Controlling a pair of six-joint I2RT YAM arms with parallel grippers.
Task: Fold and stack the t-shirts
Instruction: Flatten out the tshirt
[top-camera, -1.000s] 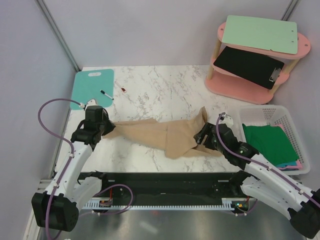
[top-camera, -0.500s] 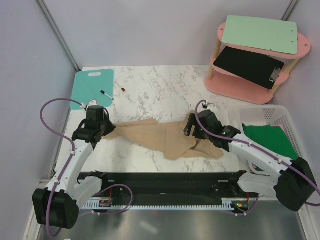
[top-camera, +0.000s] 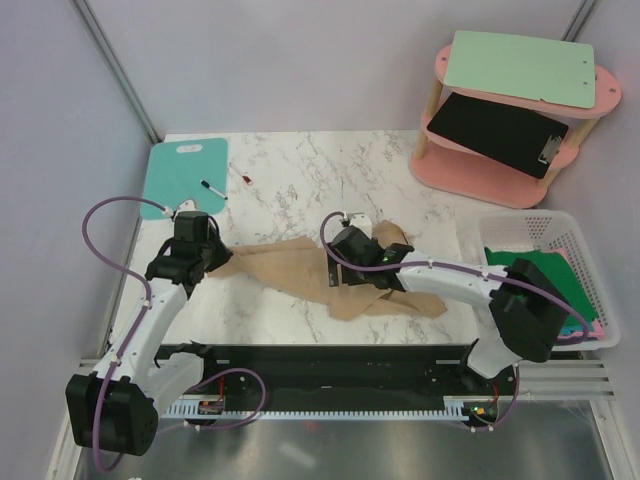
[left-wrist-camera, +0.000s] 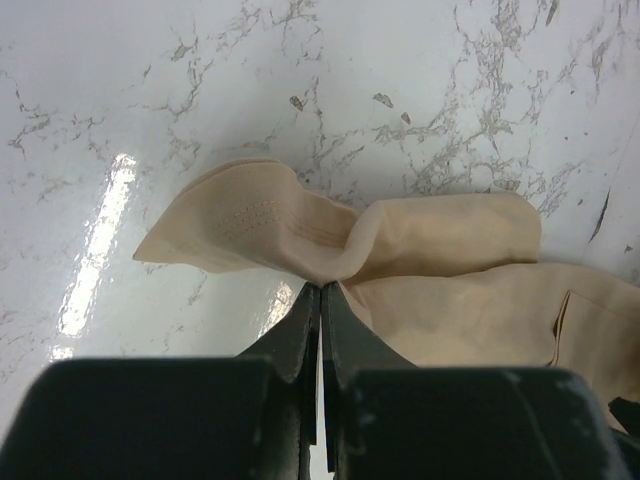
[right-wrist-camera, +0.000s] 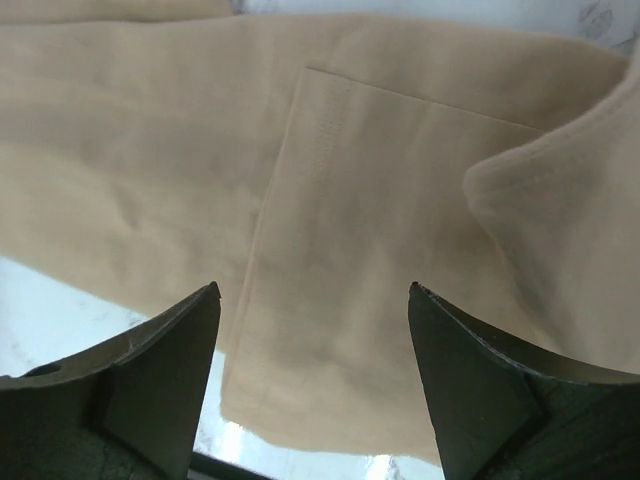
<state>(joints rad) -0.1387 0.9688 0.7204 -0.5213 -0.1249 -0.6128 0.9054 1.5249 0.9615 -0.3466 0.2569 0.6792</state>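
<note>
The tan t-shirt (top-camera: 290, 268) lies rumpled along the near part of the marble table (top-camera: 300, 170), between the two arms. The left gripper (left-wrist-camera: 320, 292) has its jaws pressed together on a raised fold at the shirt's left end, while the right gripper (right-wrist-camera: 313, 300) hangs over the middle of the cloth, jaws spread wide with nothing between them. Off to the right, a green t-shirt (top-camera: 535, 282) lies in the white basket (top-camera: 520, 218).

Left arm (top-camera: 140, 330) reaching forward, left fingers (left-wrist-camera: 295, 340) pressed together; right arm (top-camera: 445, 282) stretched leftward, right fingers (right-wrist-camera: 150, 375) wide apart.
</note>
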